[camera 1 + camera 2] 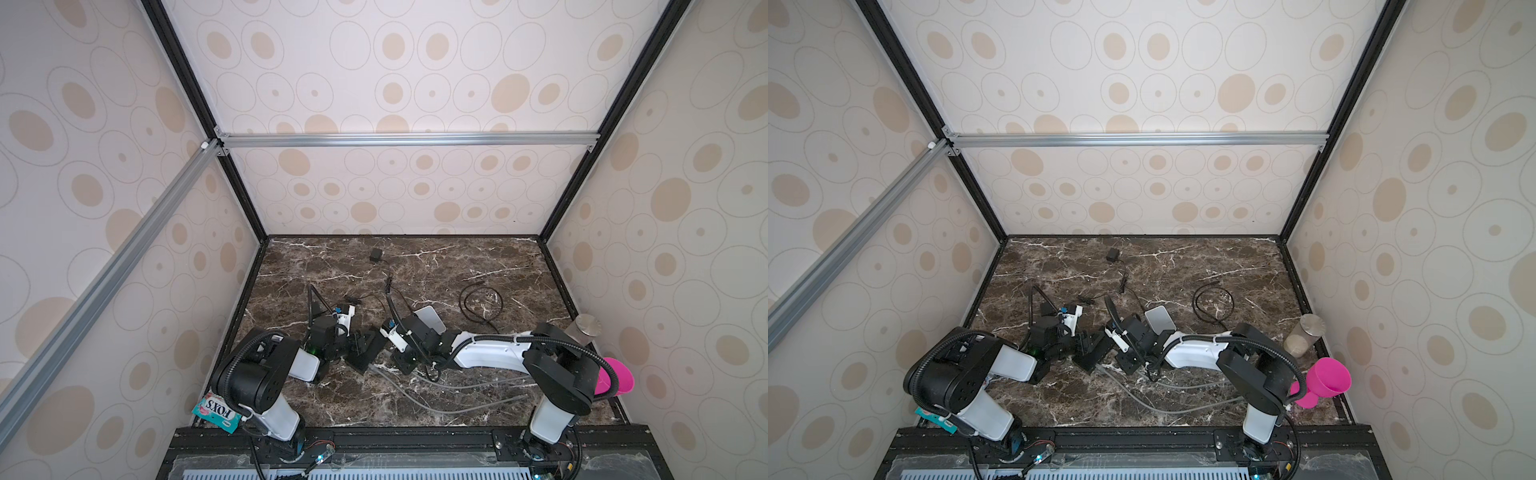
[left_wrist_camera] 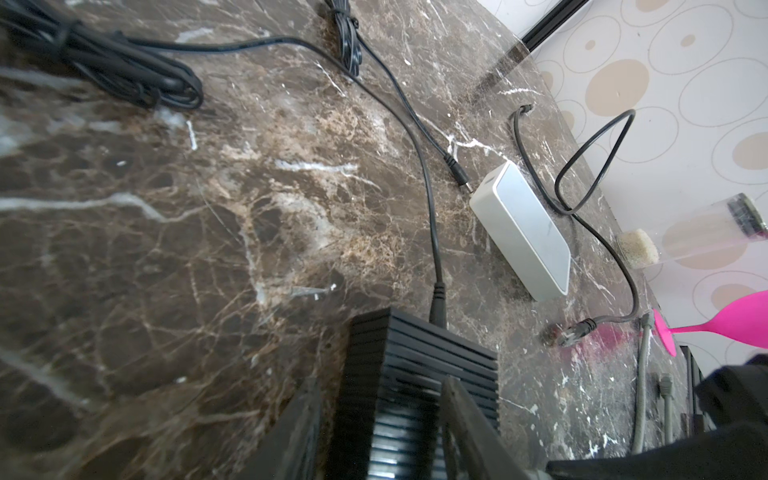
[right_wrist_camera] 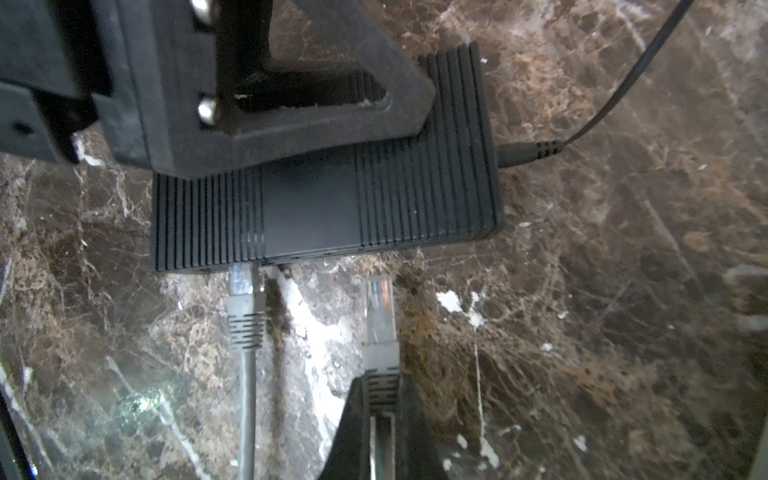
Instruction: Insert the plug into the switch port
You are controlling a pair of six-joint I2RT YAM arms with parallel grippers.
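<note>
Right hand [image 3: 380,411], plug [image 3: 379,316] before switch [image 3: 309,208]

A short bare strip of worktop [image 3: 324,286] lies between the plug [image 3: 379,316] and the port face of the switch [image 3: 324,208], with a grey connector [image 3: 245,307] seated just beside that lane. The left gripper [image 2: 380,432] straddles the switch, jaws apart, filling the room over it. Beyond, a white box [image 1: 428,318] and a black cable loop [image 1: 461,300] lie right of middle; the far worktop is mostly bare.
</note>
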